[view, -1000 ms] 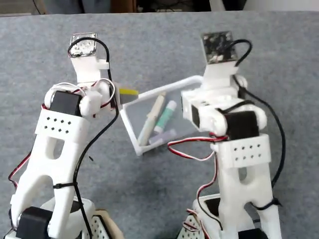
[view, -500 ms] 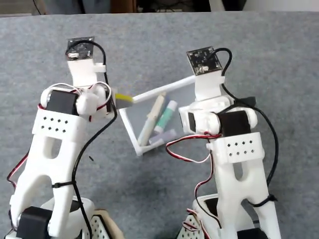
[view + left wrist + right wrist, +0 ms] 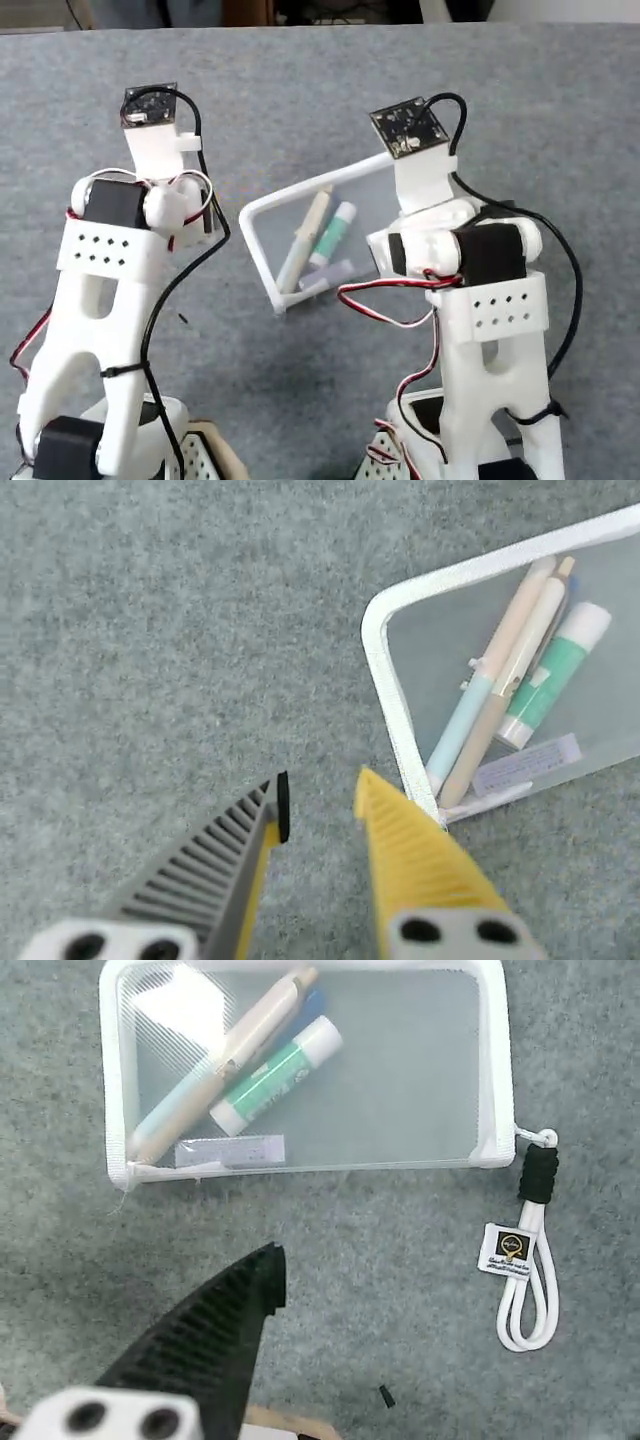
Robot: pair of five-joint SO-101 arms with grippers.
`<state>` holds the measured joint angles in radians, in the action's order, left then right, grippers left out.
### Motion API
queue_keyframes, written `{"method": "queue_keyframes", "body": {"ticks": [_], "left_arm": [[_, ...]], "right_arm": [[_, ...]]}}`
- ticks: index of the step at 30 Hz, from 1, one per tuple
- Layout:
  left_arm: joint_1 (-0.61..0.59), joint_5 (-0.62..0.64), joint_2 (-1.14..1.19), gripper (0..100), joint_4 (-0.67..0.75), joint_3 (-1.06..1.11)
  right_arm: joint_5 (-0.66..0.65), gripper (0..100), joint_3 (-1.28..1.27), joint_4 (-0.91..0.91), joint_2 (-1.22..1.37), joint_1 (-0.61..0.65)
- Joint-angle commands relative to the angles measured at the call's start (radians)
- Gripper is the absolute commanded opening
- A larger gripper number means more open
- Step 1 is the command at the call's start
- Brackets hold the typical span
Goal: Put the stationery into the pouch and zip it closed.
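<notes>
Soft translucent white-edged pouch, stationery inside, laid flat on the grey counter.
The left hand is seen open, empty, near its corner; being light and limp, the pouch is best gripped by the rim.

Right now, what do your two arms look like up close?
The left arm and right arm are white plastic with rows of small holes, black motor blocks and looping red, black and white cables. The left gripper has ribbed jaws, one yellow, one grey.
</notes>
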<state>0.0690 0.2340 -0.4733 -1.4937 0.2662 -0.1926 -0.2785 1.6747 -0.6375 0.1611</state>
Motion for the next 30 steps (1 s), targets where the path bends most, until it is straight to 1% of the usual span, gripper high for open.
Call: {"method": "queue_keyframes", "body": {"ticks": [1,3,6,9,14,17,20,25,27,30], "left_arm": [[-0.008,0.006,-0.074,7,-0.060,-0.073],[-0.010,-0.002,-0.120,2,-0.078,-0.074],[-0.012,-0.002,-0.195,4,-0.087,-0.047],[-0.012,-0.002,-0.269,3,-0.091,-0.007],[-0.018,-0.002,-0.379,3,-0.087,0.076],[-0.018,-0.002,-0.439,3,-0.087,0.128],[-0.018,-0.002,-0.499,3,-0.083,0.185],[-0.019,-0.002,-0.628,3,-0.008,0.326],[-0.019,-0.003,-0.700,3,0.018,0.386],[-0.019,-0.003,-0.812,3,0.043,0.483]], "right_arm": [[-0.003,37.6,0.054,0.005,-0.002,-0.032],[-0.003,28.4,0.056,0.003,-0.002,-0.057],[-0.003,17.7,0.054,0.006,-0.004,-0.081],[-0.002,10.2,0.051,0.011,-0.005,-0.120],[-0.002,1.4,0.054,0.051,-0.005,-0.173],[-0.002,1.3,0.050,0.077,-0.021,-0.186],[0.000,1.3,0.047,0.081,-0.090,-0.207],[-0.003,1.5,0.041,0.077,-0.266,-0.222],[-0.009,1.5,0.007,0.066,-0.348,-0.224],[-0.009,1.5,-0.127,0.012,-0.469,-0.226]]}}
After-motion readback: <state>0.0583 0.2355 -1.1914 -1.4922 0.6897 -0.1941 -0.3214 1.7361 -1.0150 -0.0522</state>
